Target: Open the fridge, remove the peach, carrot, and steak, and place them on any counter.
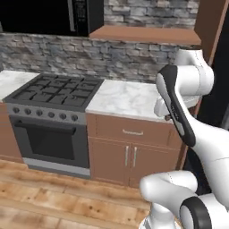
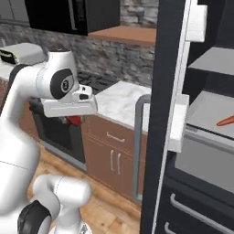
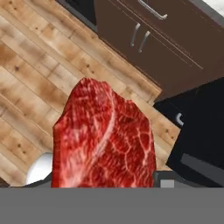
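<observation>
My gripper is shut on the steak, a glossy red marbled lump that hangs over the wooden floor in front of the cabinets. In the right base view the steak peeks out red under the hand. The fridge stands open at the right, its near-black door swung out toward me. An orange carrot lies on a light-grey shelf inside. The white marble counter runs between the stove and the fridge, level with the hand and just left of it. The peach is out of view.
A black gas stove with an oven below sits left of the counter. A black microwave hangs above it, beside a wooden shelf. Brown cabinets with silver handles stand under the counter. Wooden floor lies in front.
</observation>
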Controlling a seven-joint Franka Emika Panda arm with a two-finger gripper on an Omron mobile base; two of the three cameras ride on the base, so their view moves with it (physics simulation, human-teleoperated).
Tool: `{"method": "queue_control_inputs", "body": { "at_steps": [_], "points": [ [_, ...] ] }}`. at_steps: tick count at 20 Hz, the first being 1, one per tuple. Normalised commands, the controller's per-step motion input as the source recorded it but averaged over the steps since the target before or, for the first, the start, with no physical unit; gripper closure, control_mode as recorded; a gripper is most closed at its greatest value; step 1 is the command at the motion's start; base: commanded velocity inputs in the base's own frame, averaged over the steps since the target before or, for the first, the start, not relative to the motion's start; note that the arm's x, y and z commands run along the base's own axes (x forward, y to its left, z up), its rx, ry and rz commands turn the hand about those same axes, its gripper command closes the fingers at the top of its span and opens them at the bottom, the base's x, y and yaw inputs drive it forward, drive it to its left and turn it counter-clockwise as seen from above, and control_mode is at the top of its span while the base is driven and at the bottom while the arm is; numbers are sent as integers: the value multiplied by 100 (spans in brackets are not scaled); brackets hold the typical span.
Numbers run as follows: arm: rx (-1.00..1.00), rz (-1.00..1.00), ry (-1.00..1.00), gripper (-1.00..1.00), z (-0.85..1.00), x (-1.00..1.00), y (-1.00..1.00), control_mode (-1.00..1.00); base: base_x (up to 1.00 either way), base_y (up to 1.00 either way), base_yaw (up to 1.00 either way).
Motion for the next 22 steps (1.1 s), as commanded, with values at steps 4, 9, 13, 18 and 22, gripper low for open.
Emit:
{"method": "queue_control_inputs", "body": {
  "at_steps": [4,9,13,18,22],
  "points": [
    [0,0,0,100,0,0,0,100,100,1,2],
    [0,0,0,100,0,0,0,100,100,-6,-2],
    [0,0,0,100,0,0,0,100,100,33,-22],
    [0,0,0,100,0,0,0,100,100,59,-27],
    [0,0,0,100,0,0,0,100,40,11,-21]
  ]
}}
